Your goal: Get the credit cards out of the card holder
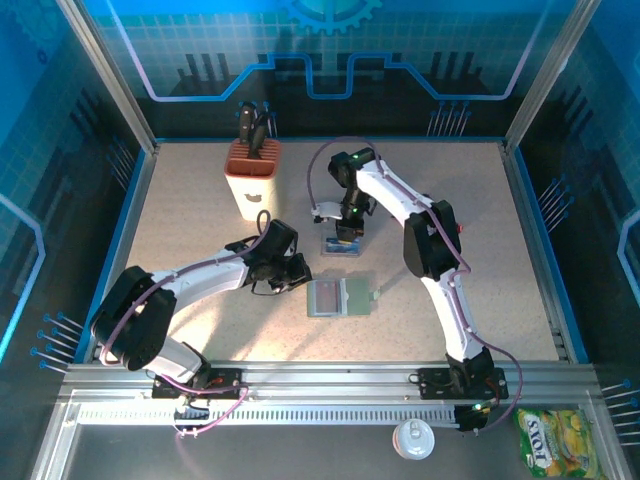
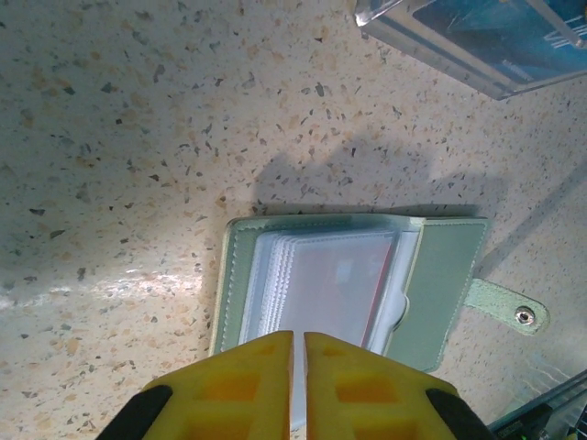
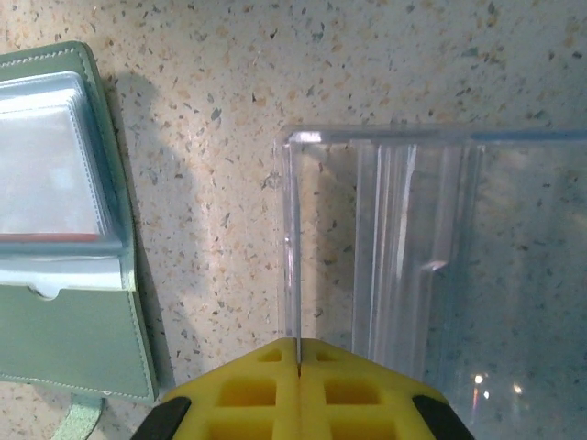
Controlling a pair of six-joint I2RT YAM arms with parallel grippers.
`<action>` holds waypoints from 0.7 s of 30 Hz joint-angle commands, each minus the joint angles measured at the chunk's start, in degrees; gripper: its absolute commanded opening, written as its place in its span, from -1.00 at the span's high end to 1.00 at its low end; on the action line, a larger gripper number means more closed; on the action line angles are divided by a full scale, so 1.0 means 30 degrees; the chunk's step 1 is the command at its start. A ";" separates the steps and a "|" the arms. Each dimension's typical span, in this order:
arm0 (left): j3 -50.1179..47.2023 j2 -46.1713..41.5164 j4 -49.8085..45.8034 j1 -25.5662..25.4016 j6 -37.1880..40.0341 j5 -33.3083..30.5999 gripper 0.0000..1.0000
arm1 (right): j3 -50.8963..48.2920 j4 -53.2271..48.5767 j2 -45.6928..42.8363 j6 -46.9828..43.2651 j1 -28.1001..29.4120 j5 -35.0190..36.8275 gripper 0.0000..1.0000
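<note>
The grey-green card holder [image 1: 340, 297] lies open on the table, its strap [image 2: 503, 307] to one side. Clear sleeves [image 2: 321, 275] fan out from it, and one holds a credit card with a red edge [image 3: 46, 236]. My left gripper [image 2: 298, 335] sits at the holder's left edge [image 1: 296, 272], jaws nearly together above a pale clear sleeve. My right gripper [image 3: 299, 344] is shut on the thin wall of a clear plastic case [image 3: 385, 238] just beyond the holder [image 1: 347, 232]. A blue credit card [image 2: 495, 27] lies in that case.
A tan knife block [image 1: 253, 178] with black handles stands at the back left. A white lid [image 1: 413, 438] and a yellow-green snack packet [image 1: 555, 440] lie off the table at the near right. Metal frame rails [image 1: 330, 378] border the table.
</note>
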 commanded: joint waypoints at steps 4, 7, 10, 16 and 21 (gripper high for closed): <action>-0.0113 0.0286 0.0225 0.0167 0.0057 0.0583 0.75 | 0.0018 -0.0980 0.0090 0.0321 -0.0205 -0.0034 0.62; 0.0072 0.0339 0.0050 0.0149 0.0137 0.0539 0.75 | 0.0480 -0.0970 -0.0252 0.1068 -0.0194 0.0723 0.57; 0.0000 0.0194 0.0037 0.0163 0.0089 0.0360 0.76 | 0.0767 -0.0837 -0.0935 0.1650 -0.0189 0.1464 0.52; 0.0049 0.0132 0.0150 0.0169 0.0029 0.0325 0.75 | -0.0358 0.0328 -0.2976 0.2558 -0.0203 0.1962 0.44; 0.0040 0.0110 0.0217 0.0167 -0.0017 0.0406 0.75 | -0.3455 0.2499 -0.5042 0.3747 -0.0188 0.1728 0.44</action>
